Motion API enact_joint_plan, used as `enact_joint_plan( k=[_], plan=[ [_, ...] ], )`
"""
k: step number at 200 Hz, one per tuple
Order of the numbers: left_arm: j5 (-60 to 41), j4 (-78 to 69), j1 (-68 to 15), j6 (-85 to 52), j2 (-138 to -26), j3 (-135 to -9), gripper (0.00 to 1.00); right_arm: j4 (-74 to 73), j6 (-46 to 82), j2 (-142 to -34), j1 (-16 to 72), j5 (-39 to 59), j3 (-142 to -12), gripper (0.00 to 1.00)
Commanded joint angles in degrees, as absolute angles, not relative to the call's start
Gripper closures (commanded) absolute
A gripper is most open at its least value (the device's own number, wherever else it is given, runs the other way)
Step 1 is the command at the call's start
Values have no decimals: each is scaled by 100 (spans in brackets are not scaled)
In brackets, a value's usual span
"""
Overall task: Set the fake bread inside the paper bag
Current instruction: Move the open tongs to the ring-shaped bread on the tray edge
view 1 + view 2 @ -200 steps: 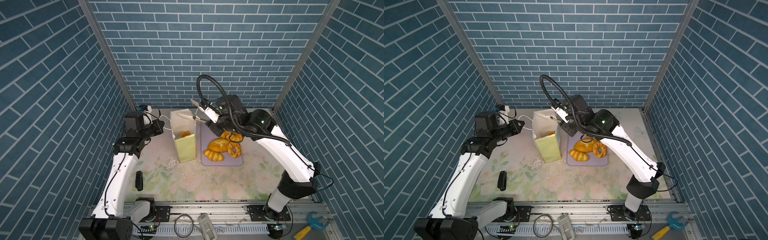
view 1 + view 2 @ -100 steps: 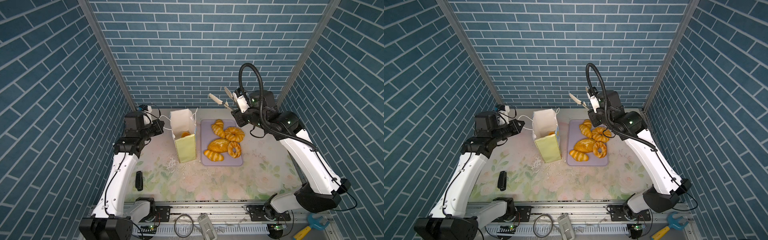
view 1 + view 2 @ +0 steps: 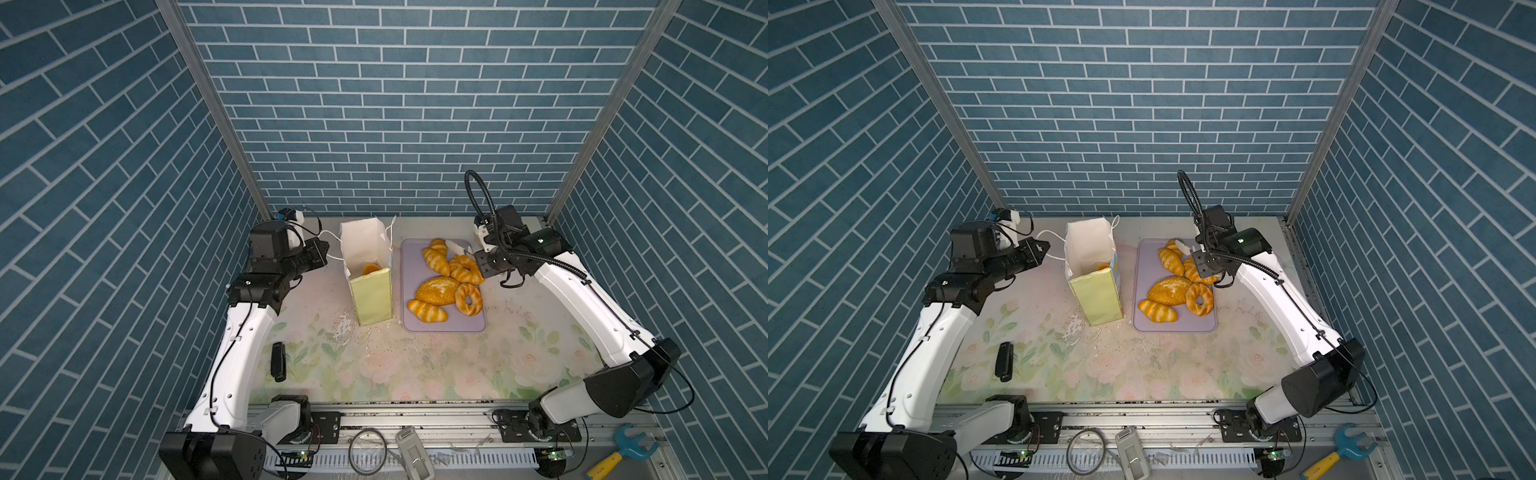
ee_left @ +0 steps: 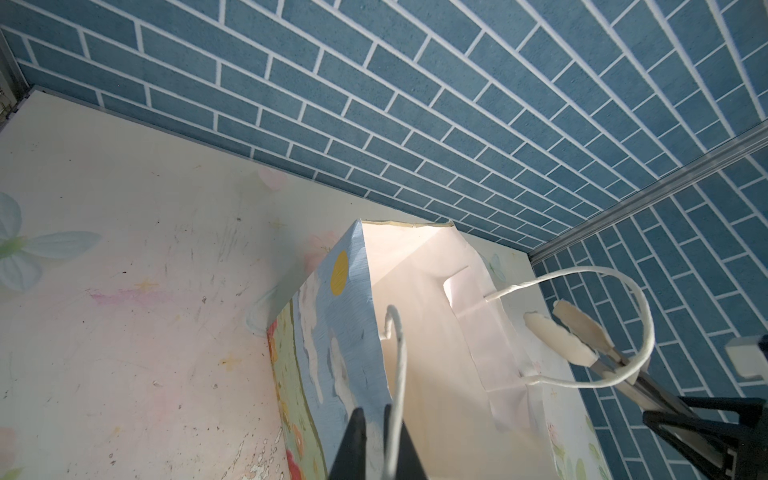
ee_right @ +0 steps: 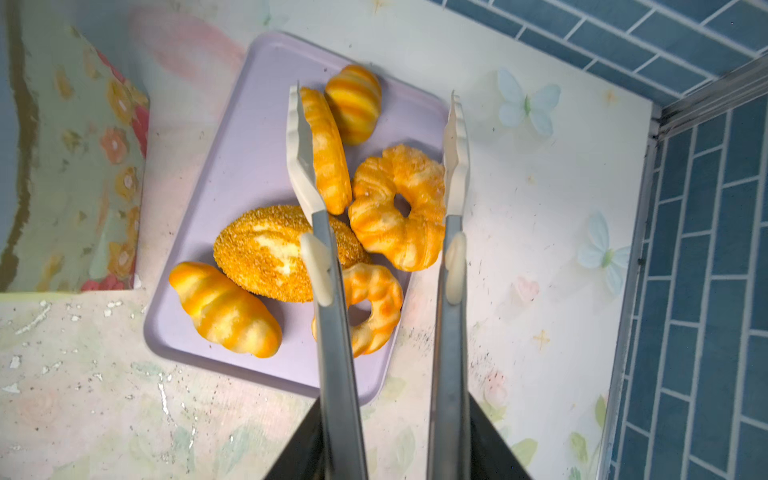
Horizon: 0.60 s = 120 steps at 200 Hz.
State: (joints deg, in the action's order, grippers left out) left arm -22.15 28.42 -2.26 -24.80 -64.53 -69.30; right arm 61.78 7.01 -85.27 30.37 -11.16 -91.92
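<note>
The paper bag (image 3: 371,295) (image 3: 1096,299) stands open left of the lilac tray (image 3: 457,324), with one orange pastry (image 3: 370,269) inside. My left gripper (image 3: 322,249) (image 4: 376,419) is shut on the bag's white cord handle (image 4: 399,357). Fake bread lies on the tray: a seeded loaf (image 3: 438,289) (image 5: 266,253), two twisted rings (image 5: 399,208) (image 5: 374,307), a croissant (image 5: 328,149) and striped rolls (image 5: 224,309) (image 5: 355,102). My right gripper (image 5: 397,440) (image 3: 482,262) is shut on metal tongs (image 5: 449,332). Their white tips stand apart, straddling the far ring.
A black bar-shaped object (image 3: 278,360) lies on the floral table near the left arm. White flaked patches (image 3: 344,328) mark the surface beside the bag. The brick back wall is close behind the bag and the tray. A blue and yellow toy wrench (image 3: 619,449) lies on the front rail.
My right arm has carried the tongs from the bag's mouth over to the right and down, low over the tray's far pastries. The left gripper and the bag have stayed put.
</note>
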Motion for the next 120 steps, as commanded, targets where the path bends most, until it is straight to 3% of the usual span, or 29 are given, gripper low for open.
enact_joint_plan(
  k=[1,120],
  plan=[
    [-2197,2793,-211,-2405,-6495,-7108,87,6531,1007,-8300,2981,-713,-9094,54],
    [-2237,2892,-211,-2254,-6739,-7289,84,7336,1625,-7913,2724,103,-8321,57]
  ],
)
